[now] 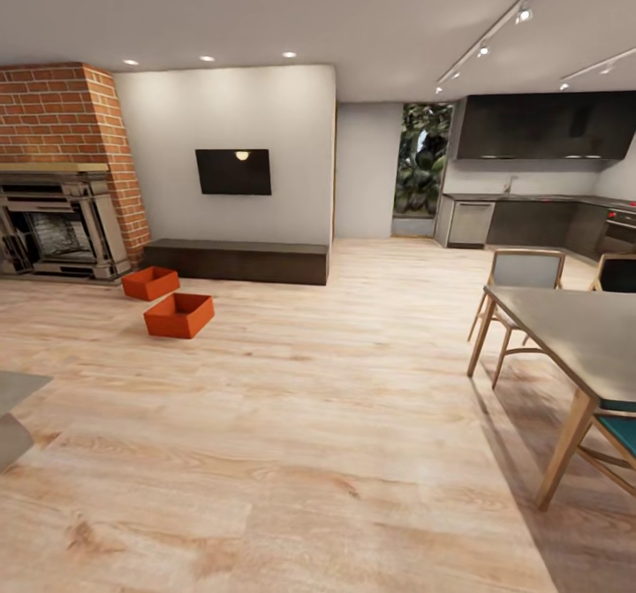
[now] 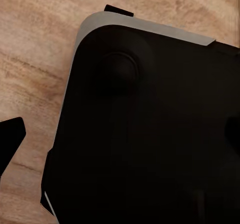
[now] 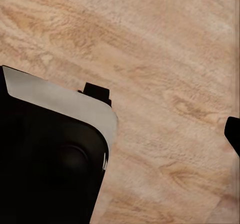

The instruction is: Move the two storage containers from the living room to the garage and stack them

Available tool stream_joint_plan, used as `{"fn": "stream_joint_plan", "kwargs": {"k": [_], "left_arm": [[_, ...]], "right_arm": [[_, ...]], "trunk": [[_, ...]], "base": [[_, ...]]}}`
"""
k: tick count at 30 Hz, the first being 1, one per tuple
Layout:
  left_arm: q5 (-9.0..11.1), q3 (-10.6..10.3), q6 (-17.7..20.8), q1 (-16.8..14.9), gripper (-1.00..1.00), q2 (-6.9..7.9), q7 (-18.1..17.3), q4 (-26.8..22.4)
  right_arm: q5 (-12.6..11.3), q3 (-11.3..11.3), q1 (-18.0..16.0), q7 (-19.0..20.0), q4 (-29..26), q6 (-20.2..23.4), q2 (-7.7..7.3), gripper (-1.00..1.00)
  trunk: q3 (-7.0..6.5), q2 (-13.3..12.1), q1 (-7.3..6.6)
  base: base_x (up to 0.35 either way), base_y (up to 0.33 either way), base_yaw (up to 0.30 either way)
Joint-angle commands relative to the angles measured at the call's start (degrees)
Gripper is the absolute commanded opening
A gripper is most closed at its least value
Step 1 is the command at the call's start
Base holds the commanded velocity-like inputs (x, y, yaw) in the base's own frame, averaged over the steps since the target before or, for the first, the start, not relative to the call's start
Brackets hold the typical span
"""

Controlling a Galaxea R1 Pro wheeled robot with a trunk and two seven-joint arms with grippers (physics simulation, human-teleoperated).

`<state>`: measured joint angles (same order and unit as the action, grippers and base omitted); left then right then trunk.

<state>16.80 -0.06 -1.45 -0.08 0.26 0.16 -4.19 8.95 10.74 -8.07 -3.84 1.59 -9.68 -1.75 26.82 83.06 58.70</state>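
Two orange-red storage containers sit on the light wood planks of the living room, far ahead on the left in the head view. The nearer container (image 1: 179, 315) lies just in front of the farther one (image 1: 150, 283), which is close to the low dark cabinet (image 1: 237, 261). Both are open-topped and look empty. In the left wrist view one dark fingertip (image 2: 10, 139) pokes in over the wood floor, and in the right wrist view another fingertip (image 3: 234, 134) does the same. Neither touches anything. The garage and its floor are out of view.
A brick fireplace (image 1: 62, 213) stands at the left, with a wall TV (image 1: 233, 171) above the cabinet. A dining table (image 1: 574, 328) and chairs (image 1: 526, 275) are at the right, with a kitchen (image 1: 539, 213) behind. A table corner (image 1: 13, 407) juts in at the left. My black base (image 2: 150, 134) lies under both wrists.
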Motion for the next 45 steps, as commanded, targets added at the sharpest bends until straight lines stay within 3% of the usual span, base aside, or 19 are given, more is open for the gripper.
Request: {"fn": "stream_joint_plan", "kwargs": {"k": [1, 31, 45], "left_arm": [[0.25, -0.03, -0.12, -0.01, 1.0, 0.0, 0.02, 0.01], [0.25, -0.03, -0.22, -0.01, 1.0, -0.09, 0.02, 0.06], [0.25, -0.03, -0.22, -0.01, 1.0, -0.09, 0.02, 0.06]], "right_arm": [[0.61, 0.12, -0.08, -0.36, 0.17, -0.25, 0.0, 1.0], [0.63, 0.29, -0.1, 0.14, 0.17, 0.06, -0.03, 1.0], [0.47, 0.06, -0.07, 0.15, 0.17, 0.36, 0.79, 1.0]], "trunk": [[0.05, 0.02, 0.03], [0.05, 0.02, 0.03], [0.05, 0.02, 0.03]], "base": [[0.326, 0.0, 0.0], [0.326, 0.0, 0.0], [0.326, 0.0, 0.0]]}}
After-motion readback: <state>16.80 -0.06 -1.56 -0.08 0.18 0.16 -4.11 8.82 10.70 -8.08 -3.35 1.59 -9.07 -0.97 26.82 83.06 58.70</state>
